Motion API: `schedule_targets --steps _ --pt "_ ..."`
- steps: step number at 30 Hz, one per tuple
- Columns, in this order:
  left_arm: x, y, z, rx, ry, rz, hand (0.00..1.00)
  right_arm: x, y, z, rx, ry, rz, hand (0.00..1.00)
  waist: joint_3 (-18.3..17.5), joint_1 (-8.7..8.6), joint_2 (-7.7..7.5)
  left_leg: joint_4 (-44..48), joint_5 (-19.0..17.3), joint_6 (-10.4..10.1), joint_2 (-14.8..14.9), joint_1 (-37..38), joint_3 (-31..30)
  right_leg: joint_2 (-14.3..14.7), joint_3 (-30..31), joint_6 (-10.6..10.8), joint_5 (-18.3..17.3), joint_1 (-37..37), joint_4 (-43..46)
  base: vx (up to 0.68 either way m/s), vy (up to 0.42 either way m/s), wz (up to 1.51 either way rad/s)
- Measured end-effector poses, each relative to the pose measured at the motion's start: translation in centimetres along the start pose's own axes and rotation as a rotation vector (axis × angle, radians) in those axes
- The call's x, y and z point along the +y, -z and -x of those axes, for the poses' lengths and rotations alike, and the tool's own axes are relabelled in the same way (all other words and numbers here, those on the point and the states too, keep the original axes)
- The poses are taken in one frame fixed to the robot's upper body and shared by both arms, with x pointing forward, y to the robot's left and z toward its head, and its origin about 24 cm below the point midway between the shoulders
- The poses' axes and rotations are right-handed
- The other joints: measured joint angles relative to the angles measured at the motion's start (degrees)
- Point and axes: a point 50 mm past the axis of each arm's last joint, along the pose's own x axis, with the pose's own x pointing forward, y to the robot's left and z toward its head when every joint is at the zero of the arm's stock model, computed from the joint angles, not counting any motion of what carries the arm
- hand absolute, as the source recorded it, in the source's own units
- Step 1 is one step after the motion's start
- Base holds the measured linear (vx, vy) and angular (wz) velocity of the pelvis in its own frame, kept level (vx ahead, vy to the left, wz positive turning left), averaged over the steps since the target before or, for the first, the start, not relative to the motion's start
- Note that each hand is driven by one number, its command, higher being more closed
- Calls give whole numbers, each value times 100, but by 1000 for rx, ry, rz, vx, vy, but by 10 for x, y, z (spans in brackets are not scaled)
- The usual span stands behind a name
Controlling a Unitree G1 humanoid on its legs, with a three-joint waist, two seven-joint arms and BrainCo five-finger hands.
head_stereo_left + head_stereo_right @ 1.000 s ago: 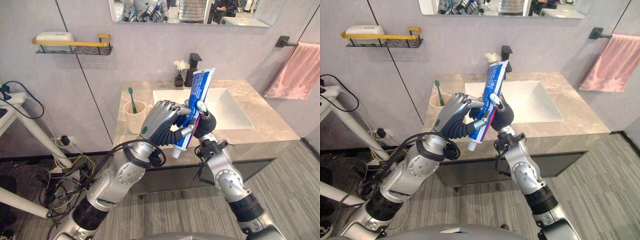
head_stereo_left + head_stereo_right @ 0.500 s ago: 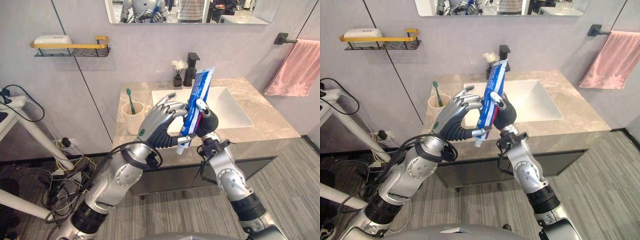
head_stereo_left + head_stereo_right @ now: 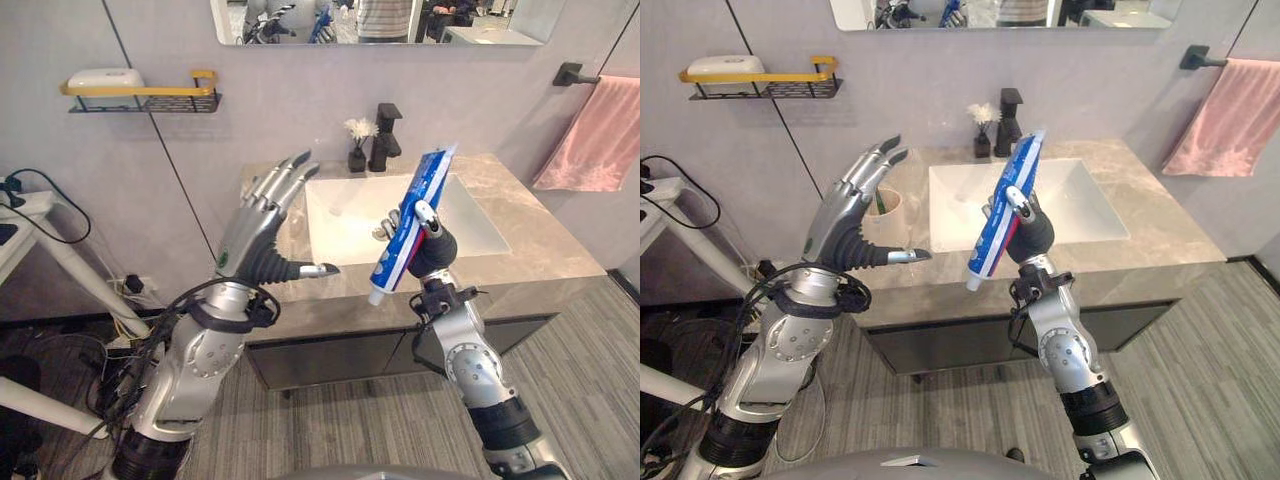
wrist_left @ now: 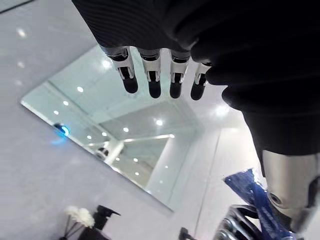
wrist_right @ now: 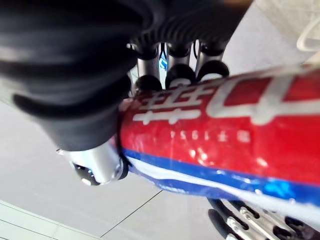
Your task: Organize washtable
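Right now my right robot hand [image 3: 435, 248] has its fingers curled round the toothpaste tube [image 3: 397, 258]. It holds the tube in the air over the front edge of the sink [image 3: 345, 215], tilted, with the cap end low and the crimped end high. My left robot hand [image 3: 248, 235] is raised just left of the sink, fingers straight and spread, thumb pointing towards the tube, holding nothing and apart from it. Behind those fingers, left of the sink, a beige cup [image 3: 892, 207] stands on the marble desk [image 3: 545, 250]. A black faucet [image 3: 385, 135] and a small vase of white flowers [image 3: 357, 150] stand behind the sink.
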Motion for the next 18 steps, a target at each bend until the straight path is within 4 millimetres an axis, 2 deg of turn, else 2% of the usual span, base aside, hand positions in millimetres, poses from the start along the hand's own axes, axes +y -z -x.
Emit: schedule_targets --steps 6,11,13,15,18 --pt "12 11 21 126 -67 -23 0 -4 -6 0 -10 35 99 100 -1 137 -2 -18 0 0 3 1 -76 -2 -92 -22 -38 47 0 6 -3 8" --pt "18 27 56 344 -127 -21 0 -8 -17 -3 -36 97 294 100 1 288 -7 -168 24 -12 3 -12 -237 -9 -252 -8 -102 106 -1 1 -8 15" --pt "13 38 75 464 -126 -17 0 -4 -25 -14 -74 96 366 100 3 408 -10 -224 88 -24 3 -13 -325 -10 -329 -4 -114 109 0 31 -23 21" --pt "7 44 87 539 -114 3 0 -2 -28 -23 -89 93 411 100 6 435 -14 -236 127 -24 2 -12 -395 -18 -410 -4 -130 137 0 24 -18 25" --pt "-12 60 116 724 -72 65 0 7 -39 -38 -149 83 524 100 30 566 -47 -323 199 -35 -10 -26 -526 -38 -544 6 -151 149 0 7 -8 22"
